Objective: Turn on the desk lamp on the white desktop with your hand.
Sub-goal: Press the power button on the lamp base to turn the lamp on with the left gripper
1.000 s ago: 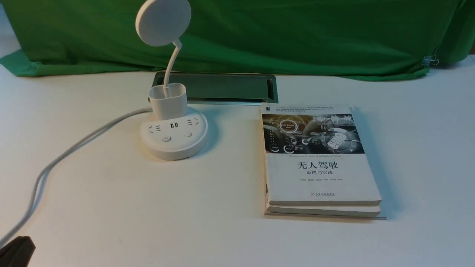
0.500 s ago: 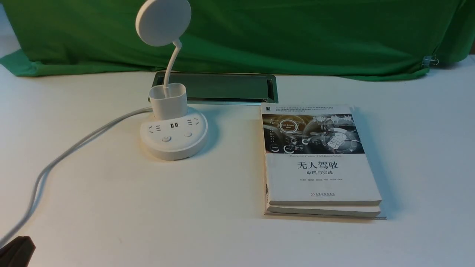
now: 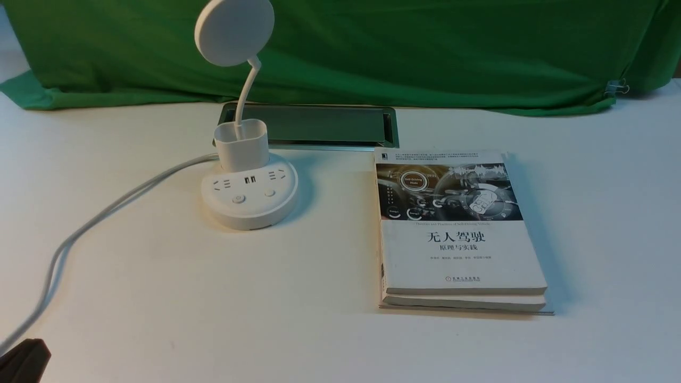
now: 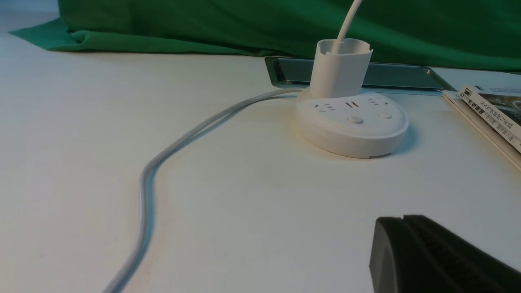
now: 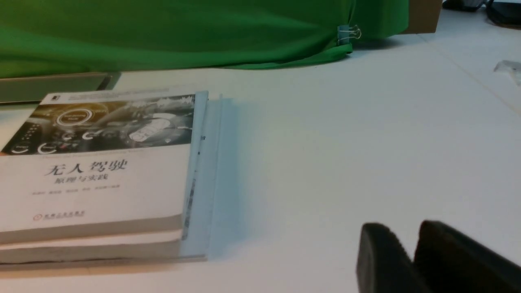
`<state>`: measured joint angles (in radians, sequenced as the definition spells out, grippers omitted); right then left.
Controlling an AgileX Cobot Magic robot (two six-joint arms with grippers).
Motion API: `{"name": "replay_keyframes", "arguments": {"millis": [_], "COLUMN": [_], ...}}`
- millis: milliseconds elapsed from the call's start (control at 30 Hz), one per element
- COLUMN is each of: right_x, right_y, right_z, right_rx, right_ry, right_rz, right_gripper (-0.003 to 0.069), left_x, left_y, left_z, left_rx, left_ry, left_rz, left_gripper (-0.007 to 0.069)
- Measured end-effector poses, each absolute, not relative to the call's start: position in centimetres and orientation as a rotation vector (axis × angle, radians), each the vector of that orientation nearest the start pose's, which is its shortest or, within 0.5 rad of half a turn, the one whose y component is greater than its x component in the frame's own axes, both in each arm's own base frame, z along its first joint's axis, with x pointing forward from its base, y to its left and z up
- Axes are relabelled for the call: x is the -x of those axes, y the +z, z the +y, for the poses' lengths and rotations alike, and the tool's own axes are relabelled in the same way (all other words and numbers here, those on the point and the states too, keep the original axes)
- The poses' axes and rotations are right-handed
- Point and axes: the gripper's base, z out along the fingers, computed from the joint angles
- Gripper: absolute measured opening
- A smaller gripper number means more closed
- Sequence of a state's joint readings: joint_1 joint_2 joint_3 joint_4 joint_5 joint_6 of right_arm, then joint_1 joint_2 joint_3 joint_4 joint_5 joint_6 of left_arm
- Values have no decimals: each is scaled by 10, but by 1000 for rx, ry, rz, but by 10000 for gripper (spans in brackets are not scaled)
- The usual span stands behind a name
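Observation:
The white desk lamp [image 3: 249, 194] stands on the white desktop [image 3: 213, 298] at the back left. Its round disc head [image 3: 234, 32] looks unlit, and two buttons [image 3: 238, 199] sit on the front of its round base. The left wrist view shows the lamp [image 4: 352, 122] well ahead of my left gripper [image 4: 401, 218], which is shut and empty. In the front view only the tip of this left hand [image 3: 21, 361] shows, at the bottom left corner. My right gripper [image 5: 401, 228] is low over bare desktop, to the right of the book, open with nothing between its fingers.
Two stacked books [image 3: 457, 229] lie right of the lamp. A metal-rimmed cable slot [image 3: 319, 125] is set in the desk behind it. The lamp's white cord [image 3: 106, 213] runs left and forward across the desktop. Green cloth [image 3: 372, 48] hangs along the back.

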<state>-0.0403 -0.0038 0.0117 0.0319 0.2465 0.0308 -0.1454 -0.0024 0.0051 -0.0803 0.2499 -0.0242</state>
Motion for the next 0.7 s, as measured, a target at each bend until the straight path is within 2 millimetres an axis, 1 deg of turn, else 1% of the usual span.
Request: {"name": "replay_keyframes", "arguments": {"millis": [400, 467, 533, 667, 700], "right_x": [-55, -55, -55, -55, -55], "right_y": [187, 187, 187, 187, 187], "right_z": [-2, -2, -2, -2, -2], "right_rx": [-83, -83, -83, -83, -83], "right_ry": [23, 23, 23, 23, 23], "right_rz": [1737, 1737, 1737, 1737, 1737], "right_gripper": [232, 235, 237, 238, 238], "left_x": [-54, -55, -55, -54, -53], "left_y": [189, 191, 196, 225, 228], "left_z": [-10, -9, -9, -7, -7], "left_rx": [-57, -66, -71, -49, -47], "left_ry": [-194, -181, -172, -170, -169], "left_rz": [1737, 1712, 1663, 1335, 1301], "left_gripper": [21, 21, 21, 21, 21]}}
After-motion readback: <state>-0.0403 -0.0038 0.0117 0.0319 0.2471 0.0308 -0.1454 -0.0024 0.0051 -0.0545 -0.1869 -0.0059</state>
